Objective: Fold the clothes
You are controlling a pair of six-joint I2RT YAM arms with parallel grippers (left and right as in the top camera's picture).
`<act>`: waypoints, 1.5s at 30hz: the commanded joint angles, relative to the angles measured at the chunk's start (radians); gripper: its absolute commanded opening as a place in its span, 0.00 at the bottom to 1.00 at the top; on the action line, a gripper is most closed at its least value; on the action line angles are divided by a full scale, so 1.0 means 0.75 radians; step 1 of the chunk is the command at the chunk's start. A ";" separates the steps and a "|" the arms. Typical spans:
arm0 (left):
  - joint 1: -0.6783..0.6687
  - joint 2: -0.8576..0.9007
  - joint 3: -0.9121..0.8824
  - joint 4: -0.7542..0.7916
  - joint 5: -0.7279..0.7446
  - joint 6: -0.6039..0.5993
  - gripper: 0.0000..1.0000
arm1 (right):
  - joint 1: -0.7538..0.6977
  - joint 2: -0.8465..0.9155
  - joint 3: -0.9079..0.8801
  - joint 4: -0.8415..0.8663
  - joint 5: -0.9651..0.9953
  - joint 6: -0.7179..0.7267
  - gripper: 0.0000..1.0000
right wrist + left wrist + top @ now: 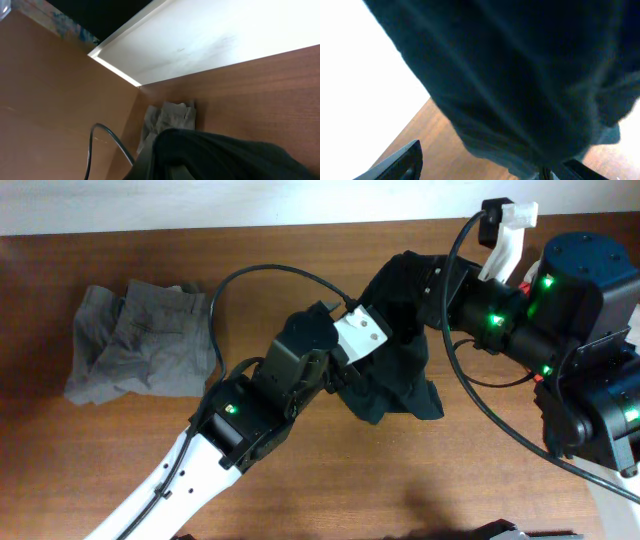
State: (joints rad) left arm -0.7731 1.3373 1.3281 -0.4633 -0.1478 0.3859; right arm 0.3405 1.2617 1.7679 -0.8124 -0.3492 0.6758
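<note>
The black T-shirt [400, 370] hangs bunched over the middle of the wooden table [300, 480]. My right gripper [425, 280] is shut on the shirt's upper part and holds it up. In the right wrist view the shirt [225, 155] covers the jaws. My left gripper [362, 370] is at the shirt's lower left side. In the left wrist view its jaws stand wide apart, and the shirt's lower edge [520, 155] hangs down between them, close to the right finger [575, 170]. The left finger [405, 162] is off the fabric. Crumpled grey trousers [140, 340] lie at the far left.
A black cable [270, 272] loops over the table behind the left arm; the right wrist view catches this cable [107, 140] too, beside the grey trousers [170, 117]. A white wall [200, 205] borders the table's far edge. The right arm's bulky wrist and forearm fill the right side.
</note>
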 commanded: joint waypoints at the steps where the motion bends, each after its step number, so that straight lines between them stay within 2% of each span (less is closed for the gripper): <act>1: -0.004 0.005 0.028 0.024 -0.049 0.007 0.72 | 0.011 -0.010 0.007 0.001 -0.058 -0.023 0.04; 5: -0.004 0.005 0.028 0.030 -0.047 0.007 0.71 | 0.011 -0.019 0.007 0.002 -0.086 -0.023 0.04; 8: -0.004 0.005 0.028 0.030 -0.044 0.006 0.77 | 0.011 -0.027 0.007 0.001 -0.092 -0.022 0.04; 12: -0.004 0.007 0.028 0.030 -0.054 0.007 0.78 | 0.011 -0.045 0.007 0.021 -0.140 -0.021 0.04; 20: -0.004 0.007 0.028 0.046 -0.293 0.007 0.79 | 0.011 -0.080 0.007 0.025 -0.122 -0.022 0.04; 26: -0.004 0.007 0.028 0.065 -0.291 -0.008 0.79 | 0.011 -0.079 0.007 0.020 -0.122 -0.023 0.04; 28: -0.004 0.007 0.028 0.075 -0.273 -0.031 0.83 | 0.011 -0.079 0.007 0.020 -0.122 -0.022 0.04; 33: -0.004 0.007 0.028 0.078 -0.105 -0.034 0.83 | 0.011 -0.080 0.007 0.020 -0.122 -0.022 0.04; 34: -0.004 0.007 0.028 0.079 -0.096 -0.034 0.81 | 0.011 -0.080 0.007 0.020 -0.123 -0.022 0.04; 35: -0.004 0.007 0.028 0.079 -0.097 -0.034 0.74 | 0.011 -0.080 0.007 0.020 -0.123 -0.022 0.04; 39: -0.004 0.007 0.028 0.079 -0.105 -0.033 0.22 | 0.011 -0.080 0.007 0.021 -0.122 -0.022 0.04; 41: -0.002 0.006 0.028 0.080 -0.145 -0.033 0.03 | 0.011 -0.080 0.007 0.020 -0.122 -0.023 0.04; 42: -0.002 0.004 0.028 0.080 -0.186 -0.034 0.00 | 0.011 -0.080 0.007 0.016 -0.122 -0.030 0.04; 45: -0.002 -0.009 0.028 0.080 -0.325 -0.034 0.00 | 0.011 -0.079 0.007 -0.012 -0.103 -0.060 0.04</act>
State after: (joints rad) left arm -0.7731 1.3373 1.3281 -0.4068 -0.2852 0.3630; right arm 0.3405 1.2171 1.7679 -0.8131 -0.4316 0.6643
